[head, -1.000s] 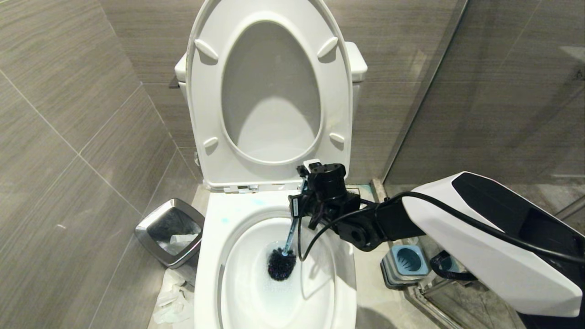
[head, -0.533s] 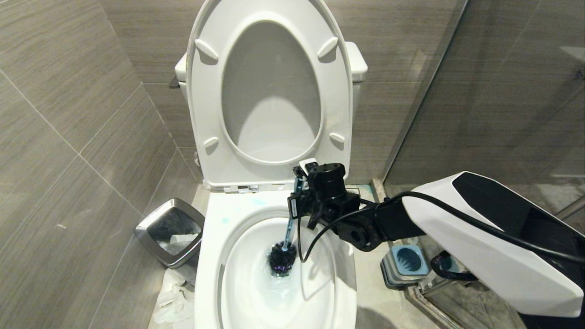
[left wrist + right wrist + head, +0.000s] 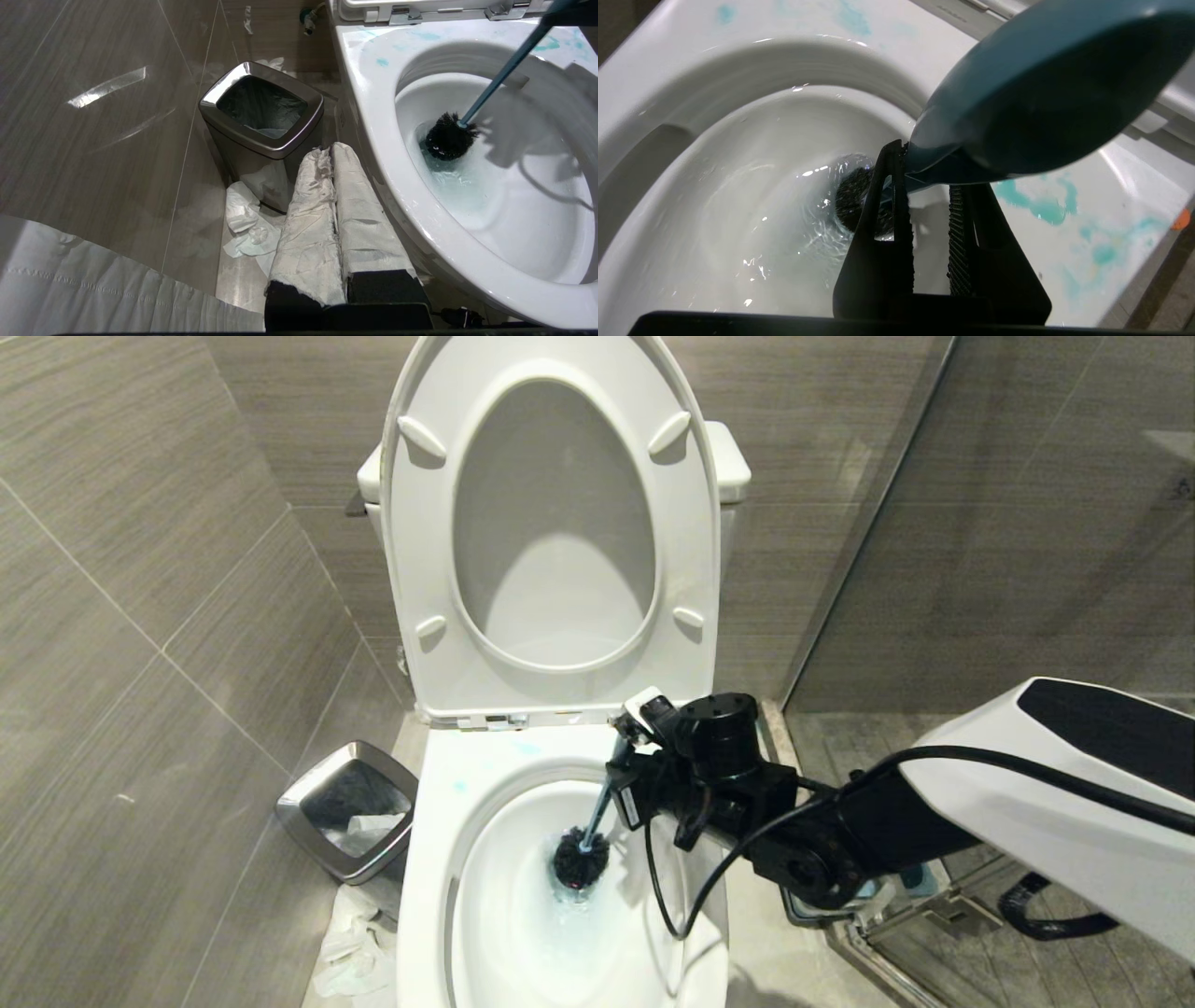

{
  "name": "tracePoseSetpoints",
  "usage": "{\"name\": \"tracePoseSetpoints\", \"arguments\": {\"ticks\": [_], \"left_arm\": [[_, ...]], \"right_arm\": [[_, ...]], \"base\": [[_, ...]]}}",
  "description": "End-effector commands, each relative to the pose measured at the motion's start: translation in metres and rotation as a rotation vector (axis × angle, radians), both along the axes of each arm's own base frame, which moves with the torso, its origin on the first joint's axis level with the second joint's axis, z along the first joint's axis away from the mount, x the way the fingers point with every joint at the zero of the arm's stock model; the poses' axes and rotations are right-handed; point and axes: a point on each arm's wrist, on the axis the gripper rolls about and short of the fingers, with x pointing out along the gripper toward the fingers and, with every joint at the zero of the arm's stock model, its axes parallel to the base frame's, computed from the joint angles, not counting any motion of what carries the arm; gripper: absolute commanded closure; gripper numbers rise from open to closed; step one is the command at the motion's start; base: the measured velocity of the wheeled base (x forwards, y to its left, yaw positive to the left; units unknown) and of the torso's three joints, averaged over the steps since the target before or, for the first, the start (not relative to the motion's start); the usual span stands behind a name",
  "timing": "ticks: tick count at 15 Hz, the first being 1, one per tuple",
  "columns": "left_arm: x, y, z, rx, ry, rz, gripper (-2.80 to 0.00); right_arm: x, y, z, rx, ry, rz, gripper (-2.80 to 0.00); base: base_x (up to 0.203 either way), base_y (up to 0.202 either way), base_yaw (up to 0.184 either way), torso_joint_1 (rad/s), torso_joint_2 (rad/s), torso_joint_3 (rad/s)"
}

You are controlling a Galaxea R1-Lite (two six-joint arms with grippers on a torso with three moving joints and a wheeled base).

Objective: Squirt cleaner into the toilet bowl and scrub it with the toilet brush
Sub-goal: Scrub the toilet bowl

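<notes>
The right hand point(image 3: 624, 739) grips the toilet brush point(image 3: 581, 859), bristles down in the toilet bowl point(image 3: 439, 859) water. A steel bin point(image 3: 347, 807) and crumpled paper point(image 3: 350, 947) flank the bowl; the left hand point(image 3: 334, 154) rests closed.

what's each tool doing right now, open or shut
Left tool: shut, holding nothing, parked beside the toilet bowl.
Right tool: shut on the toilet brush, head down in the bowl water.

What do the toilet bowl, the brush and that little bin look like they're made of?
Toilet bowl: glossy white ceramic, by its hard highlights. Toilet brush: likely matte blue-grey plastic shaft, stiff black bristles. Bin: brushed steel, by its mirror-like rim.
</notes>
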Motion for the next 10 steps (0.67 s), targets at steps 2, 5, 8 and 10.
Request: {"name": "tracePoseSetpoints", "arguments": {"ticks": [2, 5, 8, 10], "left_arm": [[0.000, 0.000, 0.000, 0.000, 0.003, 0.000, 0.00], [0.000, 0.000, 0.000, 0.000, 0.003, 0.000, 0.00], [0.000, 0.000, 0.000, 0.000, 0.003, 0.000, 0.00], [0.000, 0.000, 0.000, 0.000, 0.003, 0.000, 0.00]], "right_arm": [[-0.047, -0.024, 0.049, 0.083, -0.078, 0.045, 0.00], [-0.072, -0.022, 0.079, 0.163, -0.127, 0.093, 0.00], [-0.086, -0.023, 0.100, 0.205, -0.167, 0.120, 0.00], [-0.093, -0.026, 0.113, 0.236, -0.188, 0.125, 0.00]], "base": [[0.000, 0.000, 0.000, 0.000, 0.00, 0.000], [0.000, 0.000, 0.000, 0.000, 0.00, 0.000], [0.000, 0.000, 0.000, 0.000, 0.00, 0.000], [0.000, 0.000, 0.000, 0.000, 0.00, 0.000]]}}
